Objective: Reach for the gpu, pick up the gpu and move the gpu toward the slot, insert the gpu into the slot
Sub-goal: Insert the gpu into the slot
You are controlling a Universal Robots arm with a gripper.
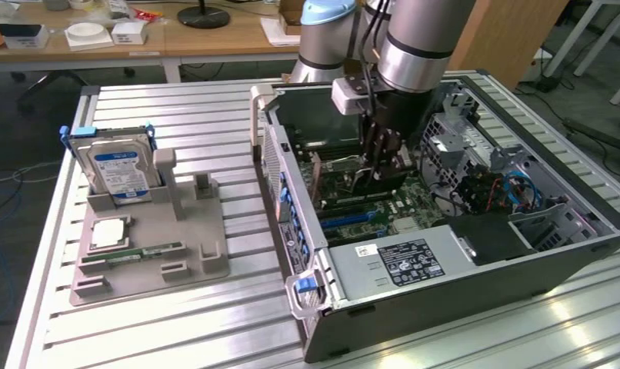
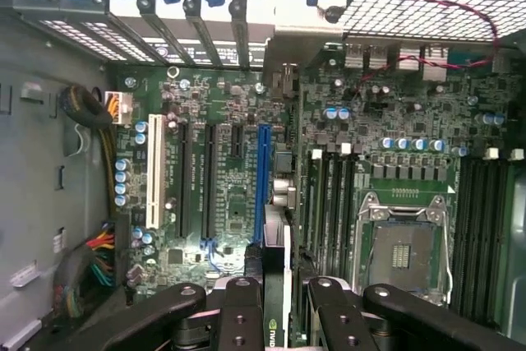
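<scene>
Inside the open computer case (image 1: 289,192) my gripper (image 1: 384,171) hangs low over the motherboard (image 1: 413,207). It is shut on the gpu (image 1: 364,183), which is held upright on its edge. In the wrist view the two black fingers (image 2: 238,310) clamp the gpu (image 2: 275,285), seen edge-on as a thin dark card with a green logo. The card's far end lines up with the long blue slot (image 2: 262,178) on the motherboard (image 2: 230,96). I cannot tell whether the card's edge touches the slot.
On the exterior view's left, a grey holder (image 1: 151,254) carries a silver hard drive (image 1: 120,169) with a blue label and a memory stick (image 1: 146,250). Around the gripper stand the case walls, the power supply (image 1: 408,257), cables (image 1: 515,192) and the drive cage.
</scene>
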